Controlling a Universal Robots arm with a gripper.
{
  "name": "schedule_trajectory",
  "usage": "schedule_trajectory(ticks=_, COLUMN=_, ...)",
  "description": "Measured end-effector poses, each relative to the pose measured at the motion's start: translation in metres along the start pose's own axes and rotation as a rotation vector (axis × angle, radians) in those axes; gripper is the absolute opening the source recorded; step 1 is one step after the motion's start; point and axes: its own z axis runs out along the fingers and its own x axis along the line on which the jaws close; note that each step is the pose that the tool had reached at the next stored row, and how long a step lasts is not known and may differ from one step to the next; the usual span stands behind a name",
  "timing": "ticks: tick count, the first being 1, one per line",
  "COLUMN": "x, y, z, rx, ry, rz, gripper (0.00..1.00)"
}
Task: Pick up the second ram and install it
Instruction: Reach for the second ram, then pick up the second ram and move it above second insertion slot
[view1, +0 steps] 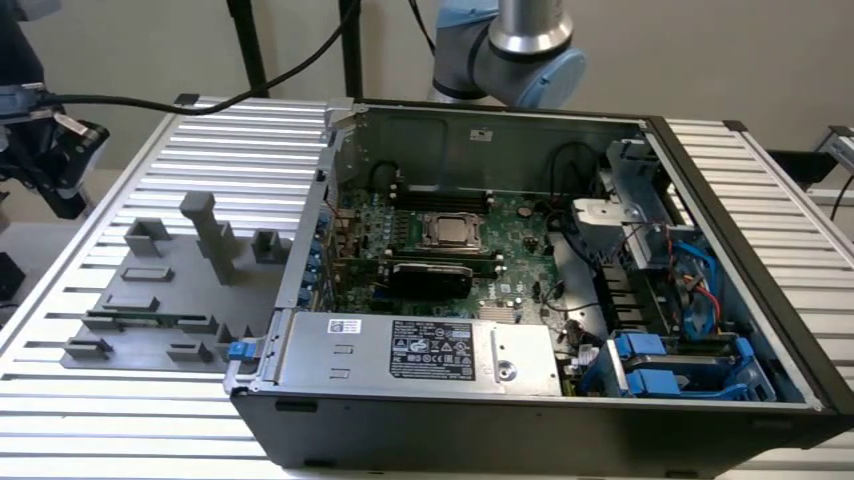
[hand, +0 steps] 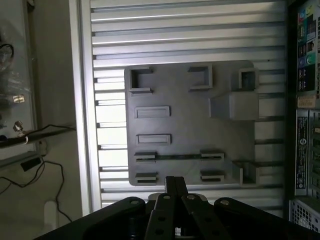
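The ram stick (view1: 150, 320) lies flat in the grey tray (view1: 174, 295), slotted between small blocks at about seven o'clock on the tray in the exterior view. In that view the tray sits at nine o'clock from the open computer case (view1: 534, 435), both on the ribbed table (view1: 134, 420). In the wrist view the gripper (hand: 175, 184) hangs over the tray's edge. Its fingers are pressed together with nothing between them, near the stick (hand: 177, 157) but not touching it.
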Motion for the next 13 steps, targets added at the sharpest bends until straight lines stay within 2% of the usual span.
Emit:
schedule_trajectory(ticks=4, x=-0.0008, y=-0.0063, z=0.0014, rx=-0.0063, ry=0.0004, rz=0.0, gripper=0.11)
schedule_trajectory(ticks=9, x=-0.0034, y=-0.0082, z=0.0018, rx=-0.0171, ry=0.0009, rz=-0.001, gripper=0.11)
schedule_trajectory(ticks=13, x=-0.0035, y=-0.0082, z=0.0017, rx=-0.0185, ry=0.001, rz=-0.001, gripper=0.11)
